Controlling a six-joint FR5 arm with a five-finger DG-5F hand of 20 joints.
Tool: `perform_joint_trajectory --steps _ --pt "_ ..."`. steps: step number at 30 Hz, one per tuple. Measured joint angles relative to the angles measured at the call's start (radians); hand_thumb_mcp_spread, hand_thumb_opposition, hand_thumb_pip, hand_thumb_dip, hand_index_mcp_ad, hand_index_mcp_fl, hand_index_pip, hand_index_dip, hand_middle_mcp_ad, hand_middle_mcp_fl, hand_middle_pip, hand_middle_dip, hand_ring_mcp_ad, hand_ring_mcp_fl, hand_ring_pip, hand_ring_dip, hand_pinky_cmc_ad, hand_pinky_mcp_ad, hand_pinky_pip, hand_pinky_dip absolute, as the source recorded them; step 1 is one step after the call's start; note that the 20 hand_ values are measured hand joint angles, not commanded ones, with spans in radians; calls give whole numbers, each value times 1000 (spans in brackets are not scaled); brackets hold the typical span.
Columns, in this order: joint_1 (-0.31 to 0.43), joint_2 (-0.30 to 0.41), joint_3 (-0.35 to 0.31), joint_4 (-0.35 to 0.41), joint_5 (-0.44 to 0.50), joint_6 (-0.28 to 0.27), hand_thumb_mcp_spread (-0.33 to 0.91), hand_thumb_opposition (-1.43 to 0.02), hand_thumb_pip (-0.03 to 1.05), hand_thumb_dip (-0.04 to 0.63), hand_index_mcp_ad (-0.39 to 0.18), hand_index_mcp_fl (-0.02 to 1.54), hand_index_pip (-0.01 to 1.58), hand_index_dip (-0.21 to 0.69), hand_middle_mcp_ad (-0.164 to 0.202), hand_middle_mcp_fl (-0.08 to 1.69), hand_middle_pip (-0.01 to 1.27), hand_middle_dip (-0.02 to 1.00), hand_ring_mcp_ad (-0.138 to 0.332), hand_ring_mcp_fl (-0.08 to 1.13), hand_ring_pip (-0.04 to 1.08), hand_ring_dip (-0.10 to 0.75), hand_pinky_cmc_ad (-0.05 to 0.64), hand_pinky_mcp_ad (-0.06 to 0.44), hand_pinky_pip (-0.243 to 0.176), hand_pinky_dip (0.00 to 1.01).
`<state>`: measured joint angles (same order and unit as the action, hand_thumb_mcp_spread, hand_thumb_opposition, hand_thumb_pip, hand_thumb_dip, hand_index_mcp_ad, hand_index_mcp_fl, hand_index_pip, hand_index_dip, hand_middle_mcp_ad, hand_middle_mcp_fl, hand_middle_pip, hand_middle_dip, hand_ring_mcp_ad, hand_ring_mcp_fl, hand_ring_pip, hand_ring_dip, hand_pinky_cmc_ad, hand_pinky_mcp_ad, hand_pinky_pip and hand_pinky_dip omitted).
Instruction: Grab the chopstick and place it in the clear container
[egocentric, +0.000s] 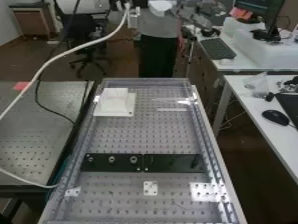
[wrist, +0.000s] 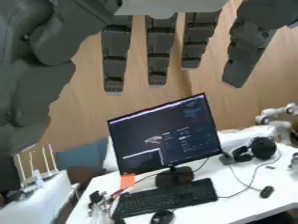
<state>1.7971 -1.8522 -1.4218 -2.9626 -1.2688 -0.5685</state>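
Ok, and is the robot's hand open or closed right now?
Open. In the wrist view, the hand has its fingers extended straight, with visible gaps between them, and they are not curled round anything.

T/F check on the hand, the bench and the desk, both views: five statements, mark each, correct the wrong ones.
1. The robot hand has its fingers curled into a fist. False: they are straight.
2. The white block sits toward the far end of the bench in the high view. True.
3. The dark strip runs lengthwise along the bench. False: it lies crosswise.
4. The small white plate is nearer the high camera than the dark strip. True.
5. The headphones lie on top of the keyboard. False: they are on the white desk, apart from it.
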Motion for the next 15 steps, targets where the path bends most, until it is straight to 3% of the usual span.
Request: perform_joint_trajectory --steps 7,15 --pt "-27 38 -3 -85 -18 -129 244 -674 401 96 -234 478 33 368 24 253 106 344 119 30 113 229 508 375 -75 251" --pt "-50 67 11 -171 -67 -208 195 -674 435 98 -241 325 31 346 24 239 106 340 119 33 112 216 511 379 -93 241"
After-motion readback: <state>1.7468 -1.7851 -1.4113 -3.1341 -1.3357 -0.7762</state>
